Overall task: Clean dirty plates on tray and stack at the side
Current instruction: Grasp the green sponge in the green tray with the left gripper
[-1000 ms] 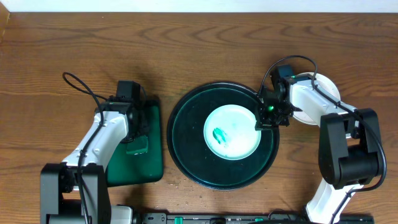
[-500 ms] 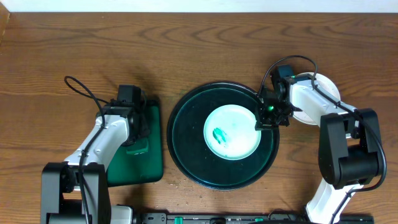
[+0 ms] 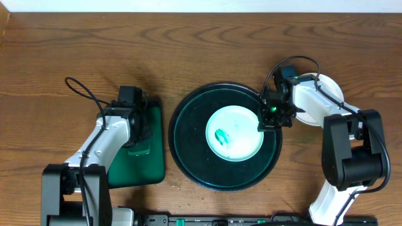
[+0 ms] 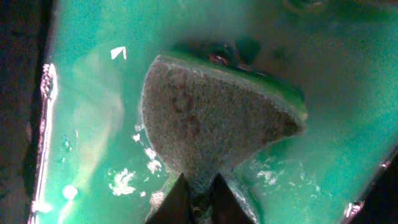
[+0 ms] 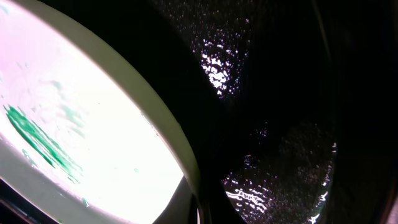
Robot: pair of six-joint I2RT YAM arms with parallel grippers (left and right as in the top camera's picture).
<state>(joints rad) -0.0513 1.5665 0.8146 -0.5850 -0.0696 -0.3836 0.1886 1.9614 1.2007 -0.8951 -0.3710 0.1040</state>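
left pincer (image 4: 198, 194): closed tight across the middle of the sponge (image 4: 211, 118), which lies flat in the wet small tray (image 3: 133, 172) toward the table's (image 3: 63, 50) left edge.
right pincer (image 3: 269, 120): closed; from the wrist view it looks pinched on the plate's right rim.
plate (image 3: 235, 133): sits in the middle of the tray (image 3: 185, 141), which is midway along the table's front edge. there's a teal smear (image 3: 221, 135) on its left half, not wiped.
side stack: something round and white (image 3: 333, 85) peeks out behind the right arm near the table's right edge. probably a done plate, but it's mostly hidden.
step in hand: i'd say picking up the wet sponge to scrub that smear.
doing it well: lift the sponge straight up so it clears the small tray's rim and drips there, not on the table. the grip is only across the middle, so the sponge may flop or twist; carry it slowly. come down flat on the smear, press lightly and keep the strokes short, so the plate doesn't twist out of the rim hold.
risk: too hard a push could tip the plate or slide it across the tray.
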